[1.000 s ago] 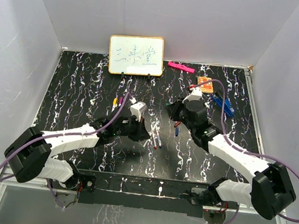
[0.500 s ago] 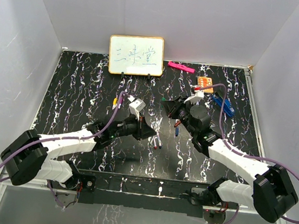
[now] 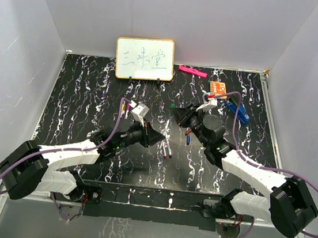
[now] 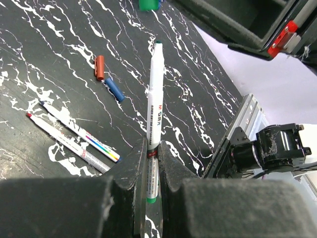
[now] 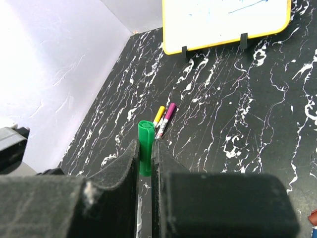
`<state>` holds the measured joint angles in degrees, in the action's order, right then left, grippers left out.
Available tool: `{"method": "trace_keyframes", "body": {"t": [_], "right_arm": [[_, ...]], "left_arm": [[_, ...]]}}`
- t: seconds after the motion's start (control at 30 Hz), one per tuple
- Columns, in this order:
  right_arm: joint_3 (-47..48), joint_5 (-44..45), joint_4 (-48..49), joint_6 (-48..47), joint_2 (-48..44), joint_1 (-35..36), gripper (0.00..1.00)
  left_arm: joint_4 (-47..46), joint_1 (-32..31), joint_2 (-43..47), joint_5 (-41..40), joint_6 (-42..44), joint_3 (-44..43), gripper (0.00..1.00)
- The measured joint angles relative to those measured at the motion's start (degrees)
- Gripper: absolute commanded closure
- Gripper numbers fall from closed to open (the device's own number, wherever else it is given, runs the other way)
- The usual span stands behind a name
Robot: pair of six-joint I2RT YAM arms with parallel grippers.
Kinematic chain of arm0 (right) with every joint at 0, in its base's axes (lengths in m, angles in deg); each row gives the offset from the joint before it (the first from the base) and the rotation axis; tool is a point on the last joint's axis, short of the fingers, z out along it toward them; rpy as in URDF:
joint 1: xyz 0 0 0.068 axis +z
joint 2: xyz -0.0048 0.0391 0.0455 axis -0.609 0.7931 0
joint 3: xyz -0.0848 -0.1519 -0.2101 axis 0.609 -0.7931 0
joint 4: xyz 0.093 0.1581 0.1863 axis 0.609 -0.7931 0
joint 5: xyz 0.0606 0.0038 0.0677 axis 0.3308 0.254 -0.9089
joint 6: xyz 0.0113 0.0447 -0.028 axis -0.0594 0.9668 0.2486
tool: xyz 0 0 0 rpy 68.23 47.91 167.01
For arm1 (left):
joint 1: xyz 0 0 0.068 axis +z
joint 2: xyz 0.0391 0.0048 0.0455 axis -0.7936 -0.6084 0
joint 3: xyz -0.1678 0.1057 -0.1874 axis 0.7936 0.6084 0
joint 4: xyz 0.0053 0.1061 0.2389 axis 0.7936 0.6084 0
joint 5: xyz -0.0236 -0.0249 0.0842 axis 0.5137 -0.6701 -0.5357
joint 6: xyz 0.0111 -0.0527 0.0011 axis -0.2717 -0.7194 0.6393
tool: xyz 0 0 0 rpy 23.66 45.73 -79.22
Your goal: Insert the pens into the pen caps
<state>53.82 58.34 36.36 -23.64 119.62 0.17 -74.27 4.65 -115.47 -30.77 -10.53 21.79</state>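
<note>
My left gripper [image 4: 152, 148] is shut on a white pen [image 4: 155, 109] with a green tip, which points up and away toward my right gripper [image 4: 237, 20]. My right gripper [image 5: 144, 153] is shut on a green cap [image 5: 145, 144], also visible in the left wrist view [image 4: 148, 5]. A gap separates tip and cap. In the top view the left gripper [image 3: 155, 137] sits below and left of the right gripper [image 3: 178, 111]. Two uncapped pens [image 4: 79, 131] lie on the table. A red cap [image 4: 99, 68] and a blue cap [image 4: 114, 89] lie beside them.
Two pens with a yellow cap [image 5: 159, 114] and a purple cap [image 5: 170, 110] lie at the left. A whiteboard [image 3: 145, 59] stands at the back. A pink bar [image 3: 192, 71], an orange board [image 3: 217, 89] and a blue clip [image 3: 238, 112] lie at the back right.
My left gripper has reached further right with the pen toward the right gripper. My right gripper has shifted slightly left with the green cap.
</note>
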Motion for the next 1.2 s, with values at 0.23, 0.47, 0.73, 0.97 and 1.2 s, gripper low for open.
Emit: {"method": "trace_keyframes", "body": {"t": [0.23,0.47,0.73,0.97,1.2], "right_arm": [[-1.0,-0.4,1.2,0.5,0.0,0.6,1.0],[-1.0,-0.4,2.0,0.7,0.0,0.6,1.0],[-1.1,-0.6,3.1,0.9,-0.3,0.9,1.0],[-1.1,-0.6,3.3,0.9,-0.5,1.0,1.0],[-1.7,-0.8,3.5,0.9,-0.5,1.2,1.0]], "left_arm": [[-1.6,0.0,0.0,-0.2,-0.4,0.0,1.0],[-2.5,-0.2,0.0,-0.4,-1.0,0.0,1.0],[-3.4,-0.2,0.0,-1.4,-1.7,0.0,1.0],[-3.7,-0.2,0.1,-2.4,-2.1,0.3,1.0],[-3.8,-0.2,0.5,-3.2,-2.2,0.9,1.0]]}}
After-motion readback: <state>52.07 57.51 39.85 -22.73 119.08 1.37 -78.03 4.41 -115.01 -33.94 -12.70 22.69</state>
